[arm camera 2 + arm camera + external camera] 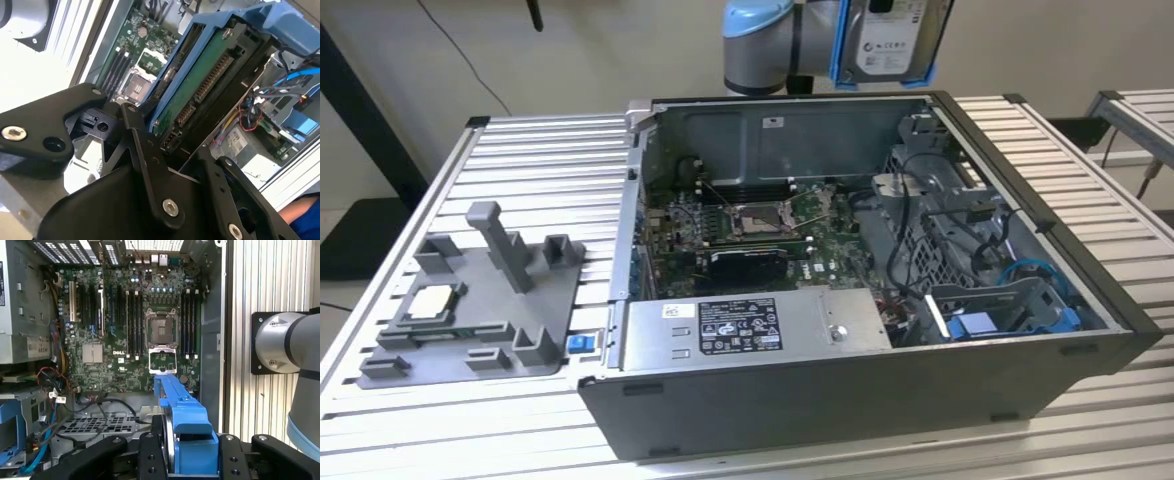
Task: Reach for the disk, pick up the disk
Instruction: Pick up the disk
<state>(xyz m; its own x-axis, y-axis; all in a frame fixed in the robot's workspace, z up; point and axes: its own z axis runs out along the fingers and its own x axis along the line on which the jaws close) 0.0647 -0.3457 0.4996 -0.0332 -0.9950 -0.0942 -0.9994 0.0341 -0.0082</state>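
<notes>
One step of the task looks finished and the other nearly so: the reach is over and the pick-up is well in hand. At the top of the exterior view, right of centre, the disk hangs label-forward in its blue bracket, clear above the back wall of the open computer case that sits on the slatted worktop; what the lift calls for now, by my judgement, is only a steady grip, since nothing fouls the drive. Across the upper middle of the second wrist view, the disk shows its green circuit side and connector row, with the black claw clamped on its near end, linkages drawn in around it. Along the lower edge of the first wrist view, the claw pinches the blue bracket edge-on, above the motherboard.
</notes>
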